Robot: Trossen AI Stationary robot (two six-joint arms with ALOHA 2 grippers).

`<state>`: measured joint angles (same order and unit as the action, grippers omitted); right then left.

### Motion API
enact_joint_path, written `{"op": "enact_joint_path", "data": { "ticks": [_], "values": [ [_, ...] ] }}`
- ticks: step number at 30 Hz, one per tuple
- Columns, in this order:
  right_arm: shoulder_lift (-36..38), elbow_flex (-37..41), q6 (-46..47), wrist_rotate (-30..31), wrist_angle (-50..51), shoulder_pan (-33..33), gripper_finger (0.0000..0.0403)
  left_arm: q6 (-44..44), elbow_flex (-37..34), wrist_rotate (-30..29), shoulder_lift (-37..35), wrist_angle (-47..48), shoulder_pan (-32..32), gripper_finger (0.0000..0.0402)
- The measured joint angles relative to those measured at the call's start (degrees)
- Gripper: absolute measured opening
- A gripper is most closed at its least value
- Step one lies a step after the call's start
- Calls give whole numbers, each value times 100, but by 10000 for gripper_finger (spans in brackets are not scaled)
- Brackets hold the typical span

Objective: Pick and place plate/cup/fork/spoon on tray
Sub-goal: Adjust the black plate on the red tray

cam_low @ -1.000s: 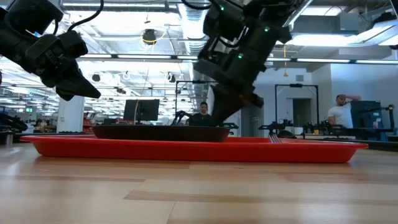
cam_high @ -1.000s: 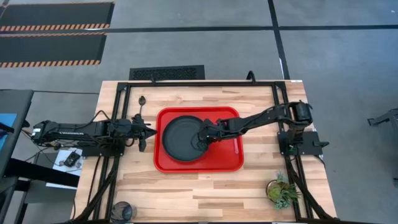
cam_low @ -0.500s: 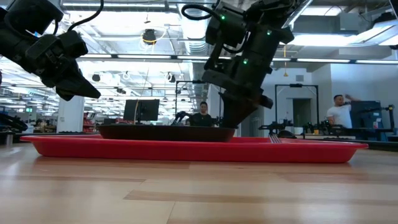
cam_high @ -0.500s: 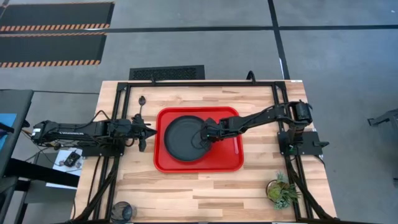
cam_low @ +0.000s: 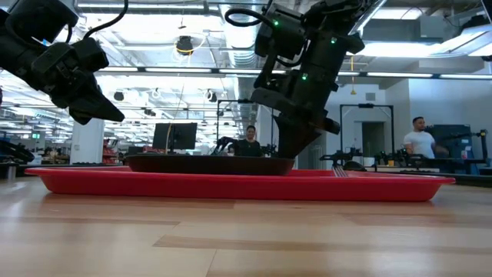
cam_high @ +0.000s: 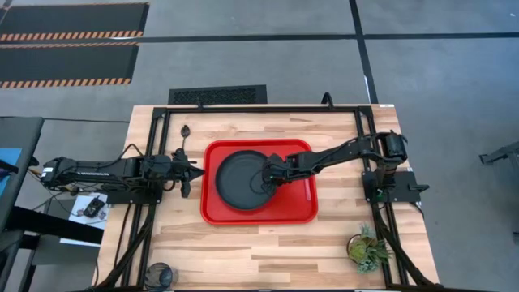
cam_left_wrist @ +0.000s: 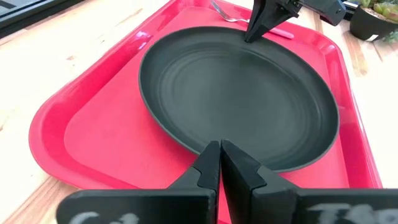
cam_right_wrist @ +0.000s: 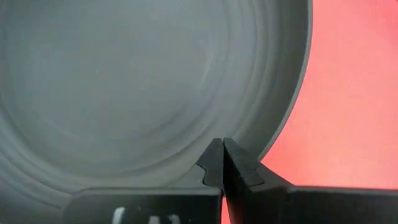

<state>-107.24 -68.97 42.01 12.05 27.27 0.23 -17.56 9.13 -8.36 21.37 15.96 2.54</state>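
Plate (cam_high: 240, 180) rim partly under right arm's closed jaws.

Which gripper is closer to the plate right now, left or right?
Right. The right gripper is directly over the plate's rim, fingers shut. The left gripper waits beside the tray, off its edge, also shut.

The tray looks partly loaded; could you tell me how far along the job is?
Done: the plate and fork lie on the tray. In hand: nothing; the right hand is shut over the plate, the left hand shut beside the tray. Left: spoon and cup, on the table.
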Motion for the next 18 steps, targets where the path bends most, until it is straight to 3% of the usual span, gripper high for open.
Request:
{"op": "enact_joint_path", "data": {
  "ticks": [18],
  "values": [
    [50,2,149,129,373,-37,18,2,0,0,0,1,1,0]
  ]
}}
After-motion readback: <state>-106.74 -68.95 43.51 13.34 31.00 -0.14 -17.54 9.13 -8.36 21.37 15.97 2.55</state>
